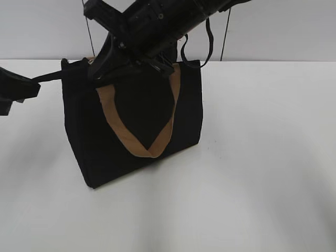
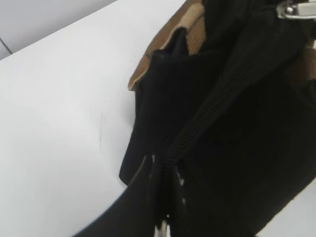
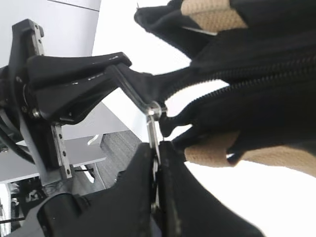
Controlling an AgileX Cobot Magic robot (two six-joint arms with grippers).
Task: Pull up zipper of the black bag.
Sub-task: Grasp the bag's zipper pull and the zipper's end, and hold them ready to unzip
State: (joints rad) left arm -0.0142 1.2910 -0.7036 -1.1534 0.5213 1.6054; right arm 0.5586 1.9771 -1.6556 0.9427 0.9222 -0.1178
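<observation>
At centre frame on the worktop, the black bag (image 1: pixel 131 126) is standing upright. Right tool (image 3: pixel 157 163) is clamping the zipper (image 3: pixel 154 129) pull; left tool (image 2: pixel 163 197) is pinching the bag's end tab. Risk: thin pull slipping out under tension.

Lab-like room — bare white table (image 1: pixel 262 184), plain grey wall (image 1: pixel 273 31).

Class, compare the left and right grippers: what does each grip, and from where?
The left gripper pinches the fabric end tab of the black bag; the right gripper pinches the silver zipper pull. The left comes in low from the side; the right reaches down from above. Both are shut.
</observation>
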